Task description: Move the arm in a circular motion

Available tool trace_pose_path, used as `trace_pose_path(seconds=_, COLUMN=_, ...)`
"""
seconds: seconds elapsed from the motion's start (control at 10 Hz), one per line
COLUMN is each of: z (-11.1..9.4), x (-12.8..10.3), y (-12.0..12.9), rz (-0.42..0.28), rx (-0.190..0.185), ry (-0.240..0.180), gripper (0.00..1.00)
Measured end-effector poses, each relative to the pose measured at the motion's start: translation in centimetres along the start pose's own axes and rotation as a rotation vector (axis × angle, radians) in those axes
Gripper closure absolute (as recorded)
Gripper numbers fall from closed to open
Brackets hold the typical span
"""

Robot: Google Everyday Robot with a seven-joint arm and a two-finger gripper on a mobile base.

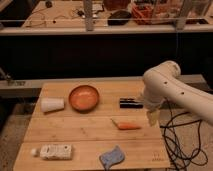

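**Robot arm partway round a circle at the right edge of a wooden table**

A thick cream-white arm (186, 97) reaches in from the right, with its rounded elbow raised above the right end of the table (90, 131). The gripper (152, 117) hangs below the elbow at the table's right edge, just beside a small carrot (128, 126) and near a black bar (131, 103). I cannot tell whether the gripper is open or closed, though nothing from the table looks to be in it. An orange bowl (84, 97), a white cup (52, 104) on its side, a pale bottle (52, 151) lying flat and a blue cloth (112, 156) sit further left (none touched). To my eye the arm is partway round its circle. The next move calls for a smooth curved sweep, with the gripper held above the carrot and bar and clear of the cables (177, 142) on the floor.
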Motion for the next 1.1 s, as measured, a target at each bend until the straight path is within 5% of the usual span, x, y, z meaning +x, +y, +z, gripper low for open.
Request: trace_pose_path(seconds=1.1, z=0.8, x=-9.9, y=-1.2, rz=-0.186, rx=-0.021, ry=0.023, gripper=0.20)
